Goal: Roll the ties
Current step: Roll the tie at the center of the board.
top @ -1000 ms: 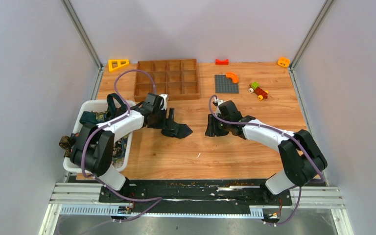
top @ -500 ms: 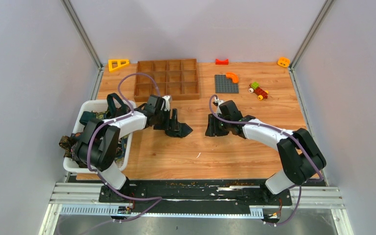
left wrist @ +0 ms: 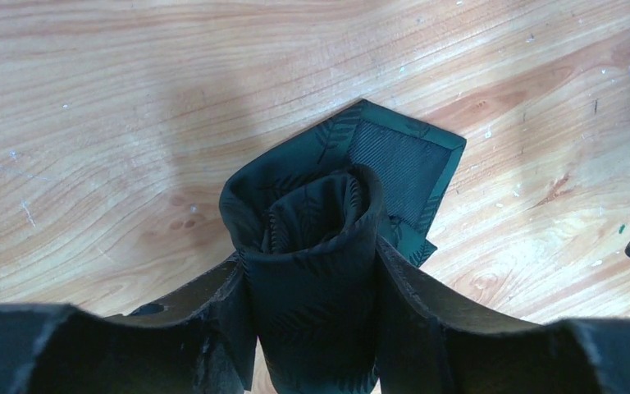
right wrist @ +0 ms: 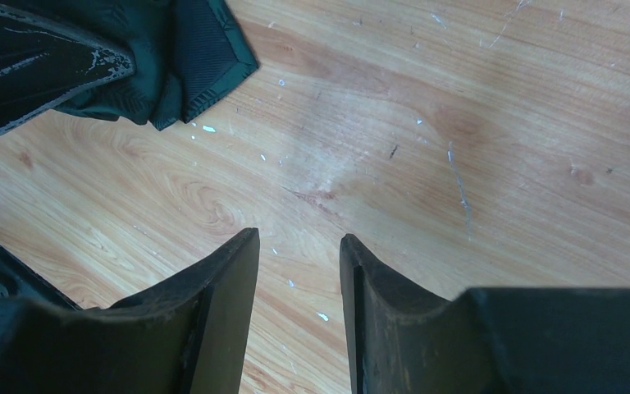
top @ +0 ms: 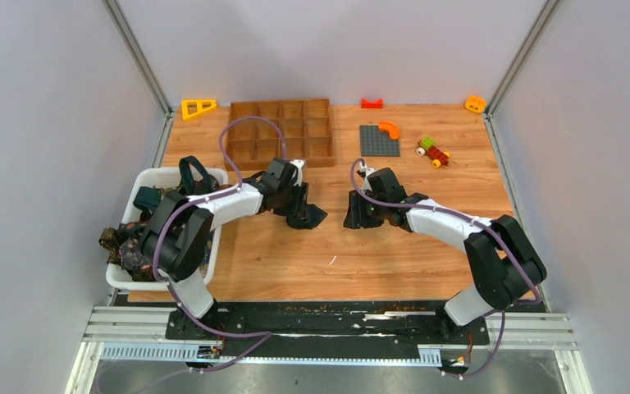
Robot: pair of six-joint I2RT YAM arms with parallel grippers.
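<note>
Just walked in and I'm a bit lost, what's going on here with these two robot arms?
The left pincer is clamped on a dark green tie that is wound into a small roll, with the tie's loose end lying flat on the wooden table. The right pincer hangs open and empty just beside it, over bare wood. More ties lie heaped in the white basket at the left edge.

Left tool (left wrist: 310,271) shifted right, closing onto the rolled tie (left wrist: 303,205).
</note>
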